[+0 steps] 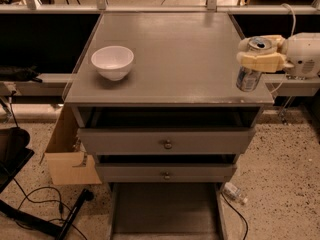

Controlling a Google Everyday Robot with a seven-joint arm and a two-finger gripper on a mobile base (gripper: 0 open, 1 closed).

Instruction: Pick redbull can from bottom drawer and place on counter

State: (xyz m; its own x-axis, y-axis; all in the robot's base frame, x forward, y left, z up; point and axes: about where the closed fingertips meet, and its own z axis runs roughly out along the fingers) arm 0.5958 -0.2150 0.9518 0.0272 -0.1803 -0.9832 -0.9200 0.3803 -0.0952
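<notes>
My gripper comes in from the right and is shut on the redbull can, a slim blue-and-silver can with a silver top. The can hangs upright over the counter, near its front right corner, its base close to the surface; I cannot tell whether it touches. The bottom drawer is pulled out at the bottom of the view, and the dark grey floor that shows holds nothing.
A white bowl stands on the counter's left side. Two grey drawers with brass knobs are slightly open below the top. A cardboard box and cables lie on the floor left. A clear plastic bottle lies on the floor right.
</notes>
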